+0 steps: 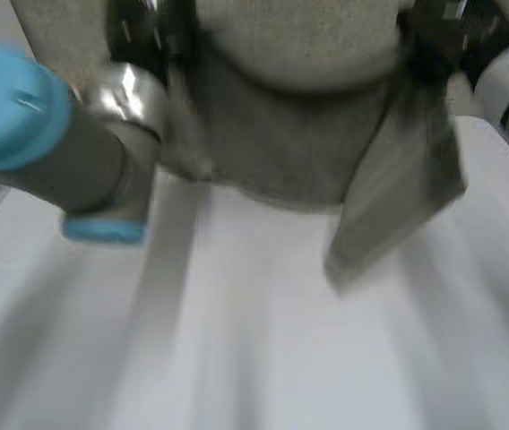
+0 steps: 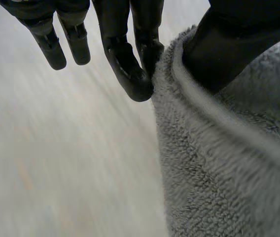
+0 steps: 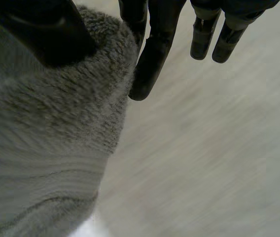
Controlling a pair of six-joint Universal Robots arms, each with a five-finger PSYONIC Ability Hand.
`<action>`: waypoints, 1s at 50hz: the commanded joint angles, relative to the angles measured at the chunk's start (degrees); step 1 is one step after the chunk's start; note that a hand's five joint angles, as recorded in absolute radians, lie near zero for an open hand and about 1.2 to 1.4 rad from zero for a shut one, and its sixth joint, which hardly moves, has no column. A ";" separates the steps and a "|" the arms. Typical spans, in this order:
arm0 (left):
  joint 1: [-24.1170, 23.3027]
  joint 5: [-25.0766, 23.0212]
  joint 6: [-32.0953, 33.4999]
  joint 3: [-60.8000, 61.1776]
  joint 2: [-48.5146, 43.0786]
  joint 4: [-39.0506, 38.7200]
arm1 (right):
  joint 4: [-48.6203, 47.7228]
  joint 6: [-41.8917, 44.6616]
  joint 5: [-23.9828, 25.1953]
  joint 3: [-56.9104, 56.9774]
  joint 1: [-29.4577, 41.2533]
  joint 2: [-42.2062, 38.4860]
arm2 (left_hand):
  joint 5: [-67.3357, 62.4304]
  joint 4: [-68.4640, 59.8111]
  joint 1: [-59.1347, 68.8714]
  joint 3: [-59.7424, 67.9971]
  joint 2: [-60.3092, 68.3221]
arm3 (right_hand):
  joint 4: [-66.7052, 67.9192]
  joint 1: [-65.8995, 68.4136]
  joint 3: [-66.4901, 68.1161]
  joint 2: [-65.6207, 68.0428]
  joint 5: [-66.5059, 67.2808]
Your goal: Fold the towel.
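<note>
- The left arm [image 1: 48,143], grey with a light-blue cap, is seen closest, reaching up toward the towel's upper edge.
- The left hand [image 2: 127,69] is seen pinching the hemmed edge of the grey terry towel [image 2: 219,163]. The hem is clamped between the thumb and the inner fingers, while the outer fingers [image 2: 76,44] are held straight, clear of the cloth.
- The right hand [image 3: 155,54] is seen in a mirrored grip. The towel's edge is pinched between thumb and inner fingers, and the other fingers are held straight beside it.
- The towel is held up between both hands and appears lifted off the table. A loose flap [image 1: 389,215] hangs lower on the robot's right side.
- The cloth is judged soft, thick, limp and fairly light. It can be expected to sag and swing when moved, so it is best taken at the corners or along the hem.
- The white table [image 1: 254,358] lies below and beyond, where the towel can be laid out for folding.
</note>
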State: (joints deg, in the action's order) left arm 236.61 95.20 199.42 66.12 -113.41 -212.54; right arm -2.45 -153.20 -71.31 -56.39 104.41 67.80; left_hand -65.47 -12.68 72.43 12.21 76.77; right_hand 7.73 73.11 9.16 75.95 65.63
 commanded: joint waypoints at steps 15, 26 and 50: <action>4.22 -16.98 -4.04 27.47 5.23 6.25 | -18.56 16.14 10.22 -40.08 -1.14 11.31 | -4.53 2.68 7.57 -2.21 3.23 | 2.27 6.89 0.84 4.05 4.37; 2.99 -15.05 4.83 29.34 3.80 21.01 | -14.52 32.28 5.06 -45.04 -5.53 9.36 | 65.47 2.68 -62.83 -2.21 -67.17 | 2.27 -73.11 0.84 -75.95 -65.63; 0.61 -10.74 0.88 36.80 13.83 24.90 | 6.04 -1.22 3.72 -41.08 -6.24 17.46 | 65.47 2.68 -63.22 -2.21 -67.56 | 2.27 -73.11 0.84 -75.95 -65.63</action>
State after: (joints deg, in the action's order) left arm 237.65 84.36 200.73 100.72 -99.10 -188.07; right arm -1.20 -155.64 -67.93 -98.24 98.16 86.15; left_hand -2.83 -12.68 14.15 12.21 12.74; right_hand 7.73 5.66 9.17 4.75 3.39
